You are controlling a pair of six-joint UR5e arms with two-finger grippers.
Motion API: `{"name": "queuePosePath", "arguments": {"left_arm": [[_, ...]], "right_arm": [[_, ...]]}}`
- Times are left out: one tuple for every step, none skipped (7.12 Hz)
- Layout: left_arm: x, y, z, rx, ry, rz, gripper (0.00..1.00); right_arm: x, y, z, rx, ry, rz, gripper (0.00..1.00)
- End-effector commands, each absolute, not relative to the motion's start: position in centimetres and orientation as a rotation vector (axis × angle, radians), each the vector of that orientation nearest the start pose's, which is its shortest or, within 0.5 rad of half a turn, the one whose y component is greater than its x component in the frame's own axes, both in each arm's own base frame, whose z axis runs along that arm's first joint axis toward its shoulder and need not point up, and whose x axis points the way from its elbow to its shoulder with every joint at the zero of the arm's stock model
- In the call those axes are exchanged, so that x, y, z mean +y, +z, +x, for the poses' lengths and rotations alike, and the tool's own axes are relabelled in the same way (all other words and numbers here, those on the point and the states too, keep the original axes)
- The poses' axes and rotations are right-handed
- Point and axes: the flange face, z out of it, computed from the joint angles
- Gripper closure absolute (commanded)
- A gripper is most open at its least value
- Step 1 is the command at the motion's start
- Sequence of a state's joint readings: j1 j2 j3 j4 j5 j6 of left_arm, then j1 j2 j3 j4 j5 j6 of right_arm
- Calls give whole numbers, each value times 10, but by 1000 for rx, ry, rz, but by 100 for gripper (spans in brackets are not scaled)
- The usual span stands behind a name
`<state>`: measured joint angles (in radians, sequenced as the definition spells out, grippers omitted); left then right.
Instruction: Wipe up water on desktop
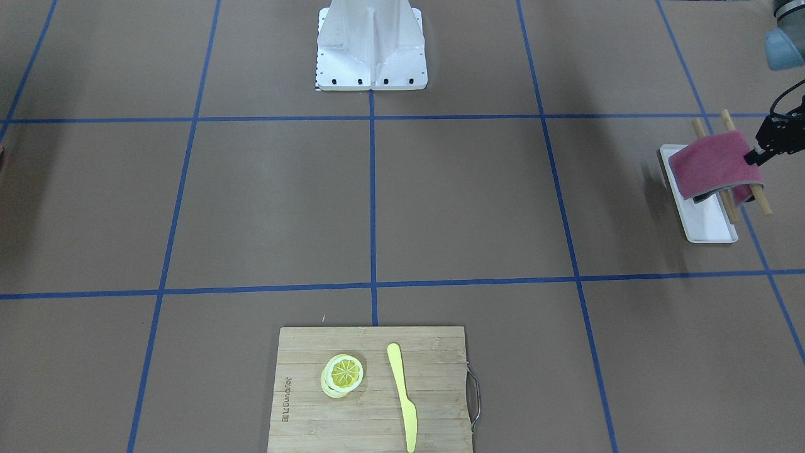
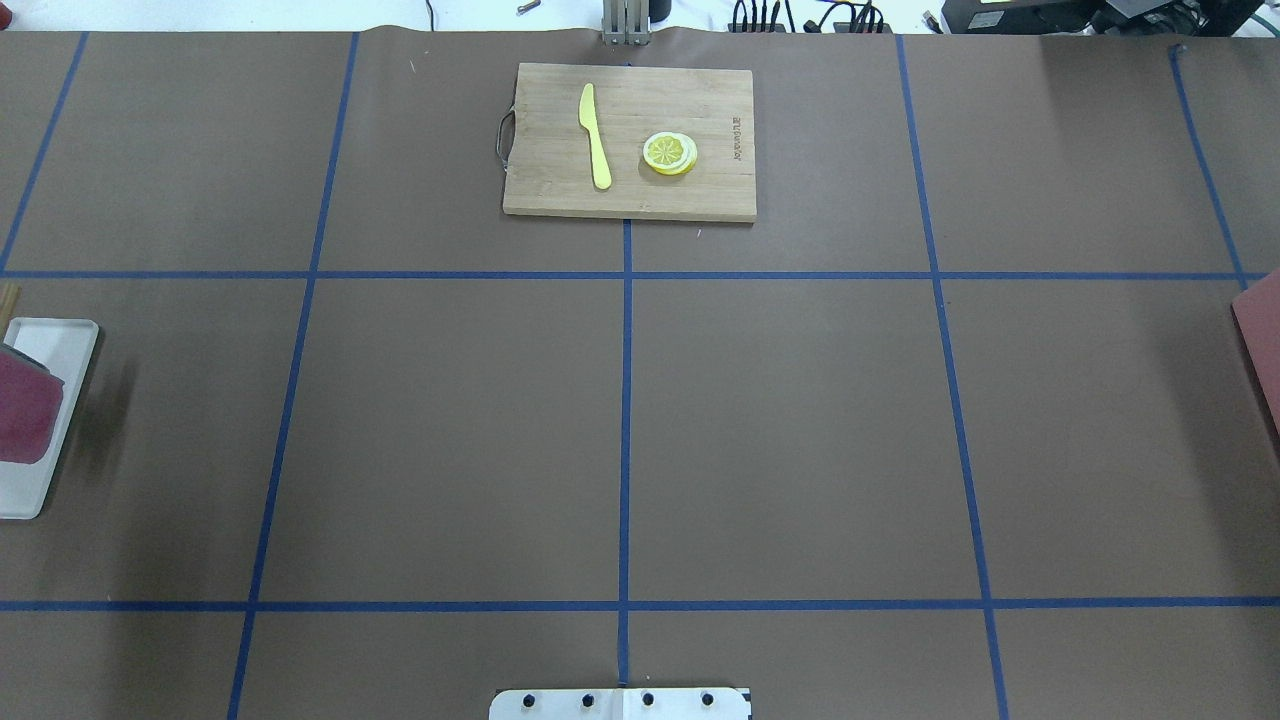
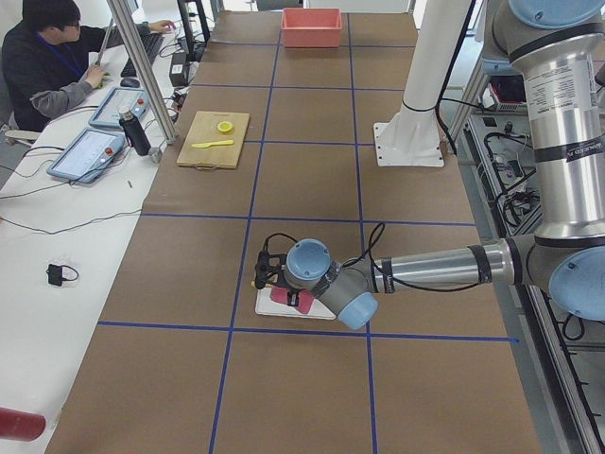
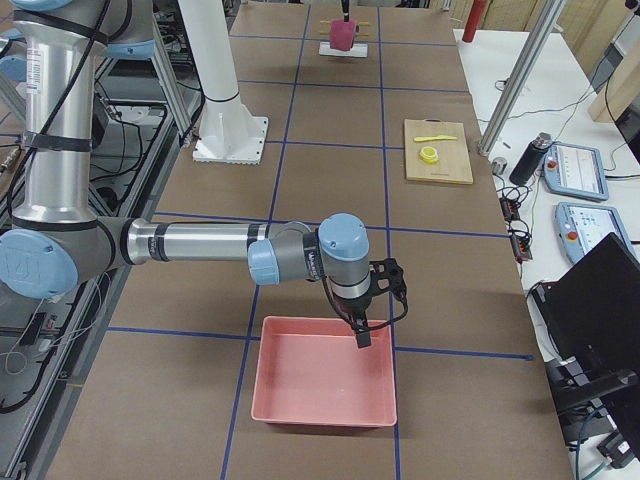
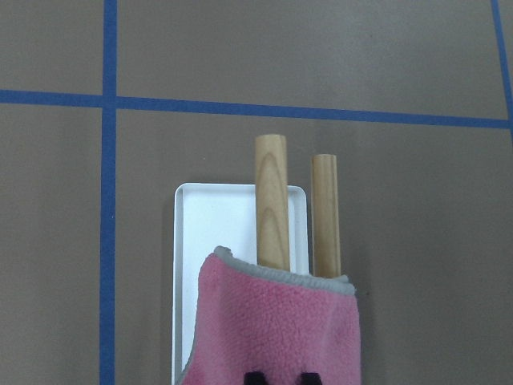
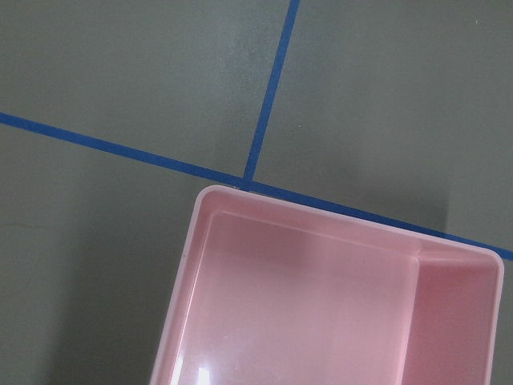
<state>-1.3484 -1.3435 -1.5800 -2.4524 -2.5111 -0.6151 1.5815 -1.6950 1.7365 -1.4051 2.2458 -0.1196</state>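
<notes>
as end effector (image 1: 755, 155) grips cloth (image 1: 710, 165), desktop (image 1: 471, 201) below

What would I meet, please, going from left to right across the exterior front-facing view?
Yellow lemon slices → yellow plastic knife → white rectangular tray → black left hand, pinching the pink fleece cloth that overlaps the tray.
</notes>
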Motion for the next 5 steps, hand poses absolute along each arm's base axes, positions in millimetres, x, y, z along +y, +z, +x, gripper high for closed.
{"name": "queuePosePath", "arguments": {"left_arm": [[-403, 647, 37, 1071, -42, 191, 92], [-403, 647, 37, 1071, -41, 192, 100], [-403, 646, 37, 1071, -40, 193, 100], [-403, 646, 37, 1072, -40, 195, 100], [-403, 645, 37, 1073, -38, 195, 100]], "right_arm": [[-453, 623, 76, -660, -175, 244, 0], [-453, 623, 76, -660, -175, 244, 0], [-453, 623, 76, -660, -173, 245, 0], [-453, 623, 77, -660, -173, 245, 0], [-453, 622, 77, -660, -174, 246, 0]]}}
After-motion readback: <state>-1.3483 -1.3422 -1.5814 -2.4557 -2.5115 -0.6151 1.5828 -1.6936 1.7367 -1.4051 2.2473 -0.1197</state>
